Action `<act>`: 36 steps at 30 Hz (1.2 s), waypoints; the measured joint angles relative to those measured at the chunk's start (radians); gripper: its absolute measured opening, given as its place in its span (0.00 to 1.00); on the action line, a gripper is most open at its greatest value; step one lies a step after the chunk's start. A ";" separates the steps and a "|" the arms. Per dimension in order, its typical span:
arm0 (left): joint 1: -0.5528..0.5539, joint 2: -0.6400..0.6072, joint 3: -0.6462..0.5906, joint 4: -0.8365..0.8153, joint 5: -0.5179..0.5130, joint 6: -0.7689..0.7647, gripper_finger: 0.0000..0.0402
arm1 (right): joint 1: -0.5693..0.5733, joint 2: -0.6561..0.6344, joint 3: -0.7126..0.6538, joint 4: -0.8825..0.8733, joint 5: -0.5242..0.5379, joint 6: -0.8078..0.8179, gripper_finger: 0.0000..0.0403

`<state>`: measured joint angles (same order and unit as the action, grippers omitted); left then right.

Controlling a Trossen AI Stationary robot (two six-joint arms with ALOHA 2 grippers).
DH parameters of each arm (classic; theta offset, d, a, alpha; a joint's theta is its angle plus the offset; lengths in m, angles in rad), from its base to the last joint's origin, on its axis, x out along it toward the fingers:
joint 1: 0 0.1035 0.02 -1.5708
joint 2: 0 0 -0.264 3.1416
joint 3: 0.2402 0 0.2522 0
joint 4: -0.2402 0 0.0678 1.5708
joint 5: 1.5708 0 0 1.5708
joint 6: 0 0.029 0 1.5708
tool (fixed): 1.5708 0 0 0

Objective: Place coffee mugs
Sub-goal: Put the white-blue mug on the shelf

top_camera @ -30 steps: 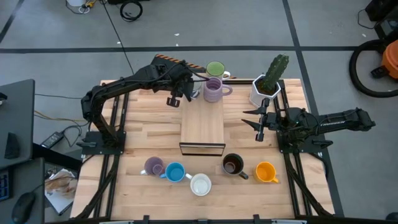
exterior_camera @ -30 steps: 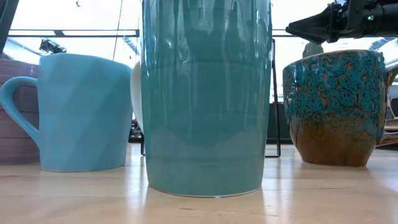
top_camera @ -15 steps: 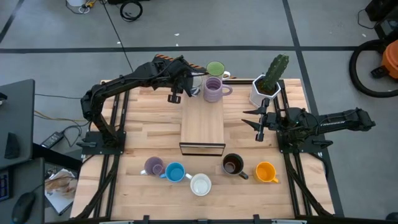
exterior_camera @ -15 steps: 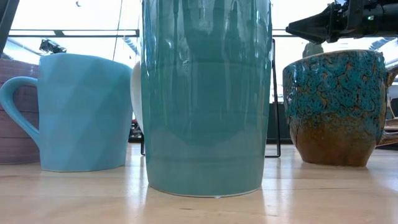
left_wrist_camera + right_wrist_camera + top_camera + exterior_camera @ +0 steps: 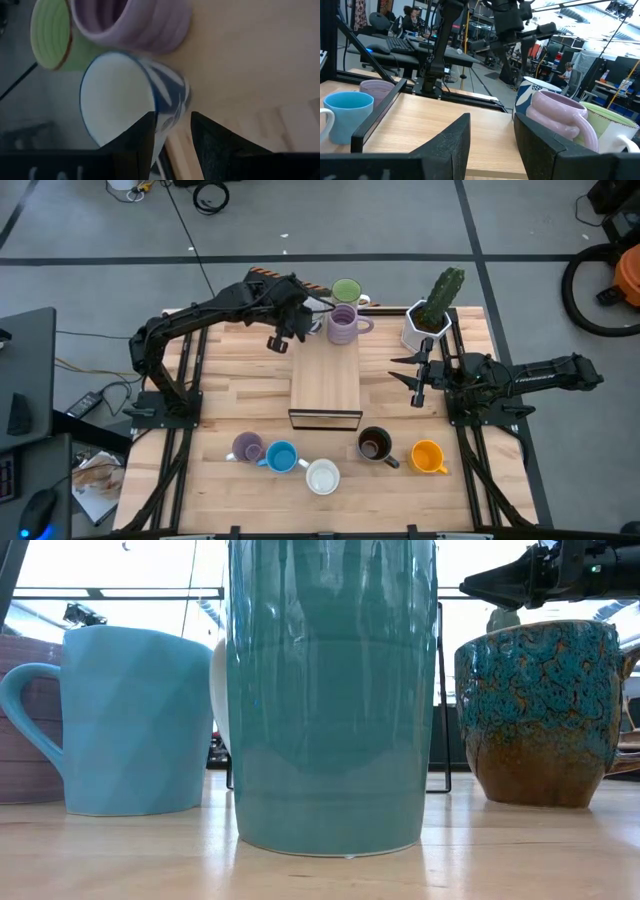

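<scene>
High view: left claw (image 5: 285,338) hovers above a white-and-blue mug (image 5: 131,102) beside two placed mugs; five mugs wait on the bench (image 5: 222,400); right claw (image 5: 421,379) open, idle.

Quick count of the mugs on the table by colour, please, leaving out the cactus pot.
Green mug: 1
Lilac mugs: 2
White mugs, one blue-patterned: 2
Blue mug: 1
Dark brown mug: 1
Orange mug: 1
Total: 8

Cactus pot (image 5: 425,326) stands to lilac mug's (image 5: 343,325) right.
</scene>
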<state>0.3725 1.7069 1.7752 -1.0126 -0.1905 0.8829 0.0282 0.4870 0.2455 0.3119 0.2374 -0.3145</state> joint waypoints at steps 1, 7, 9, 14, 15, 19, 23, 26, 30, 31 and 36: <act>0.003 0.000 0.000 0.002 0.017 -0.003 0.33 | 0.000 0.000 0.000 0.000 0.000 0.000 0.39; 0.030 0.004 0.024 -0.014 0.034 -0.066 0.33 | 0.000 0.000 0.000 0.003 0.000 0.000 0.39; 0.032 0.008 0.045 -0.013 0.046 -0.068 0.33 | 0.000 0.000 0.000 0.009 0.000 0.000 0.39; 0.038 0.010 0.089 -0.029 0.064 -0.112 0.32 | 0.000 0.000 0.000 0.008 0.001 0.000 0.39; 0.038 0.009 0.094 -0.034 0.064 -0.139 0.31 | 0.000 0.000 0.000 0.006 0.001 0.000 0.39; 0.045 -0.008 0.110 -0.031 0.035 -0.223 0.30 | 0.000 0.008 0.000 -0.002 0.001 0.000 0.39; 0.052 -0.005 0.109 -0.052 0.011 -0.326 0.30 | 0.000 0.020 0.000 -0.002 0.002 0.005 0.39; 0.052 -0.005 0.109 -0.072 0.011 -0.439 0.30 | 0.000 0.022 0.000 0.001 0.002 0.010 0.39; 0.036 -0.005 0.109 -0.086 -0.014 -0.480 0.30 | 0.000 0.022 0.000 0.005 0.005 0.012 0.39; 0.028 -0.005 0.109 -0.086 -0.026 -0.482 0.30 | 0.000 0.022 0.000 0.010 0.005 0.013 0.39; 0.000 0.016 0.108 -0.071 -0.078 -0.511 0.31 | 0.000 0.022 0.000 0.015 0.005 0.016 0.39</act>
<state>0.3725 1.7228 1.8834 -1.0839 -0.2684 0.3719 0.0284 0.5087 0.2451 0.3271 0.2420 -0.2985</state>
